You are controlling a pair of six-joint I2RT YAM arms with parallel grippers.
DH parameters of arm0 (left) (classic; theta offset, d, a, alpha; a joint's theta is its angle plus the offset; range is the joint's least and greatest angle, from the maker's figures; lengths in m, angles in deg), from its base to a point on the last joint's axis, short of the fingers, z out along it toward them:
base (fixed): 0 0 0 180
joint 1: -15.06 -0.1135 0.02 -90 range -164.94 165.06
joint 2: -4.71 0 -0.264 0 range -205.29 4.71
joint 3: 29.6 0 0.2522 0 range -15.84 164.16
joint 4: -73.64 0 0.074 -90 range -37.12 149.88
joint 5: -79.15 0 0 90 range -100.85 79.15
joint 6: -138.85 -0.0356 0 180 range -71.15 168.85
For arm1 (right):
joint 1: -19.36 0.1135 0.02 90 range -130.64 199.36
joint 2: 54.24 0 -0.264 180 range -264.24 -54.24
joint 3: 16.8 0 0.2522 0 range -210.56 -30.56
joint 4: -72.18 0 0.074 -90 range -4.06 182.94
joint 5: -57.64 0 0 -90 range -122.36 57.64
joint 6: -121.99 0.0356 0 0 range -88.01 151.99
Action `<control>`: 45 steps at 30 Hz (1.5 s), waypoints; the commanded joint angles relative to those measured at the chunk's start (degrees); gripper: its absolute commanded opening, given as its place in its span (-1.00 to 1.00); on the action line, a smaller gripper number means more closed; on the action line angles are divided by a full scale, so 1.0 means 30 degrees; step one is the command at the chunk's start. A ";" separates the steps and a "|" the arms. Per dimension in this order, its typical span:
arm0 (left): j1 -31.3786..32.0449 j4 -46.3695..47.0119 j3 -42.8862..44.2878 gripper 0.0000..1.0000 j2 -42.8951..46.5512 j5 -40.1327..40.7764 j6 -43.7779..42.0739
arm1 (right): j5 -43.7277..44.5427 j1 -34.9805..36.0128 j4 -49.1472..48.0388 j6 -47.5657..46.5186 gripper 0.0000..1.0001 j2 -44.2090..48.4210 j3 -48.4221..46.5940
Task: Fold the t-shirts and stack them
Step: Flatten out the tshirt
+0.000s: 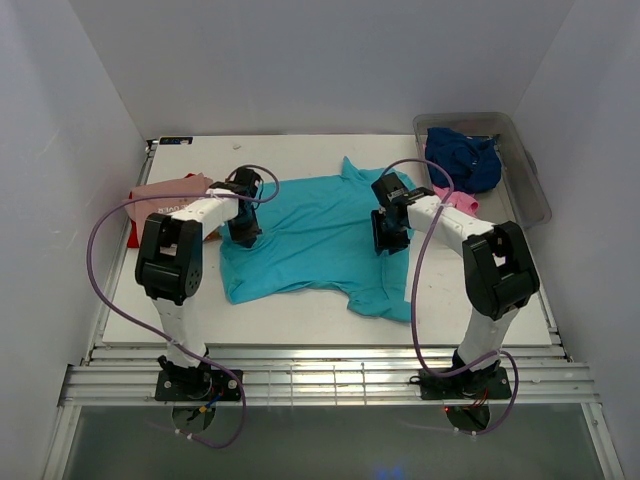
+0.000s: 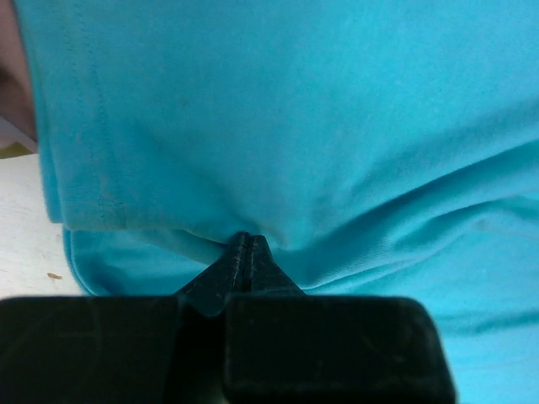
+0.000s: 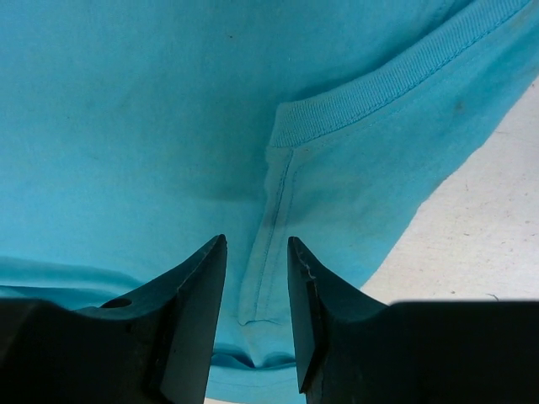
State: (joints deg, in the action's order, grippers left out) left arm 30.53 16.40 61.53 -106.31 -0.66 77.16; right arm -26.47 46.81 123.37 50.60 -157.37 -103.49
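Note:
A turquoise t-shirt (image 1: 320, 235) lies spread flat mid-table, collar toward the right. My left gripper (image 1: 245, 232) is at its left edge. In the left wrist view the jaws are shut, their tips (image 2: 244, 240) pinching a puckered fold of the turquoise cloth (image 2: 320, 126) beside the hem. My right gripper (image 1: 388, 238) is at the shirt's right side. It stands open (image 3: 257, 244) astride the shoulder seam just below the ribbed collar (image 3: 379, 97), with the cloth lying loose between the fingers. A salmon-pink t-shirt (image 1: 165, 195) rests on a red one (image 1: 133, 235) at the left.
A clear grey tub (image 1: 530, 190) at the back right holds a navy t-shirt (image 1: 465, 155), and a bright pink one (image 1: 458, 200) hangs at its near-left side. White walls close in the table (image 1: 300, 315) on three sides. Purple cables loop off both arms.

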 commanded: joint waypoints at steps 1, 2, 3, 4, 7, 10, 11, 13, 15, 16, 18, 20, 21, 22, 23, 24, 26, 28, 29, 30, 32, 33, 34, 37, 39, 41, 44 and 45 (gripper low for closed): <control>-0.0028 0.0373 0.0608 -1.00 0.1234 0.0848 0.0025 | -0.0030 0.0023 -0.0406 0.0007 -0.18 -0.0456 0.0080; -0.0028 0.0548 0.0638 -0.99 0.1758 0.0849 -0.0092 | 0.0057 0.0023 -0.0406 -0.0022 -0.18 -0.0515 0.0080; -0.0028 0.0781 0.0667 -0.92 0.2111 0.0791 -0.0180 | 0.0116 0.0081 -0.0406 -0.0022 -0.18 -0.0573 0.0109; -0.0028 0.1248 0.0668 -0.79 0.2463 0.0733 -0.0326 | 0.0233 0.0052 -0.0406 -0.0080 -0.18 -0.0632 0.0109; -0.0028 0.1923 0.0493 -0.35 0.3840 0.0819 -0.0590 | 0.0467 0.0081 -0.0464 -0.0139 -0.18 -0.0662 0.0314; -0.0028 0.2451 0.0141 -0.07 0.5363 0.0937 -0.0766 | 0.0381 0.0052 -0.0582 -0.0139 -0.34 -0.0720 0.0490; -0.0028 0.2570 -0.0150 0.06 0.5773 0.0966 -0.0854 | 0.0351 0.0052 -0.0524 -0.0139 -0.43 -0.0691 0.0490; 0.0001 0.2745 -0.0415 0.11 0.7116 0.0908 -0.0913 | 0.0351 0.0052 -0.0465 -0.0052 -0.68 -0.0517 0.0461; -0.0028 0.2922 -0.0942 0.15 0.8057 0.0966 -0.1001 | 0.0351 0.0052 -0.0290 -0.0080 -0.73 -0.0311 0.0461; -0.0028 0.3068 -0.1060 0.14 0.8816 0.0850 -0.1059 | 0.0351 0.0052 -0.0173 -0.0052 -0.72 -0.0136 0.0374; 0.0001 0.3244 -0.1381 0.15 0.9320 0.0268 -0.1527 | 0.0351 0.0052 -0.0142 -0.0255 -0.72 0.0070 0.0285; -0.0028 0.3012 -0.1471 0.15 0.9672 -0.0232 -0.1733 | 0.0293 0.0052 -0.0171 -0.0344 -0.77 0.0538 0.0372; -0.0028 0.2836 -0.1500 0.14 0.9731 -0.0438 -0.1501 | 0.0234 0.0052 -0.0172 -0.0402 -0.84 0.0742 0.0402; -0.0028 0.2545 -0.1906 0.14 0.9848 -0.0933 -0.1209 | 0.0263 0.0052 -0.0114 -0.0490 -0.85 0.1064 0.0431; -0.0028 0.2513 -0.2201 0.12 1.0255 -0.1257 -0.0887 | 0.0350 0.0052 -0.0055 -0.0491 -0.85 0.1299 0.0490; -0.0028 0.2512 -0.2639 0.11 1.0578 -0.1579 -0.0536 | 0.0467 0.0081 0.0003 -0.0491 -0.84 0.1562 0.0693; 0.0002 0.3242 -0.4424 0.10 1.1310 -0.2488 0.0519 | 0.1168 0.0052 0.0238 -0.0228 -0.84 0.2528 0.1074; 0.0060 0.3945 -0.6205 0.08 1.2540 -0.2928 0.1308 | 0.2015 0.0052 0.0209 0.0151 -0.85 0.3991 0.2127; 0.0118 0.4209 -0.6826 0.08 1.3009 -0.2988 0.1487 | 0.2195 0.0052 0.0151 0.0183 -0.85 0.4460 0.2537; 0.0148 0.4473 -0.7383 0.07 1.3941 -0.3018 0.1605 | 0.2371 0.0052 0.0208 0.0299 -0.85 0.4929 0.2976; 0.0235 0.5088 -0.8908 0.05 1.4825 -0.2901 0.1870 | 0.2898 0.0052 0.0238 0.0621 -0.85 0.6131 0.4264; 0.0294 0.5235 -0.9290 0.05 1.5236 -0.2930 0.1870 | 0.3103 0.0052 0.0238 0.0738 -0.85 0.6570 0.4734; 0.0324 0.5324 -0.9641 0.05 1.5849 -0.2930 0.1870 | 0.3859 0.0052 0.0325 0.0943 -0.85 0.7271 0.5202; 0.0412 0.5442 -1.0756 0.04 1.6788 -0.3251 0.1987 | 0.4976 0.0052 0.0472 0.1442 -0.84 0.8590 0.6902; 0.0499 0.5588 -1.1573 0.03 1.7259 -0.3369 0.2104 | 0.5563 0.0023 0.0618 0.1850 -0.84 0.9033 0.7958; 0.0499 0.5706 -1.2045 0.02 1.8134 -0.4101 0.2134 | 0.6675 -0.0064 0.0736 0.2057 -0.84 0.9474 0.8689; 0.0529 0.5560 -1.2720 0.01 1.9568 -0.4365 0.2134 | 0.8023 -0.0502 0.1029 0.2175 -0.83 0.9505 0.8869; 0.0529 0.5269 -1.2953 0.01 1.9953 -0.4482 0.2221 | 0.8317 -0.0650 0.1290 0.2175 -0.82 0.9359 0.8724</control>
State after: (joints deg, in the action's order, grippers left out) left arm 31.80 31.74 23.80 -50.86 -11.87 83.04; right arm -8.28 46.19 126.12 55.60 -130.18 -76.82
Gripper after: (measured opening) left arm 0.510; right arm 0.087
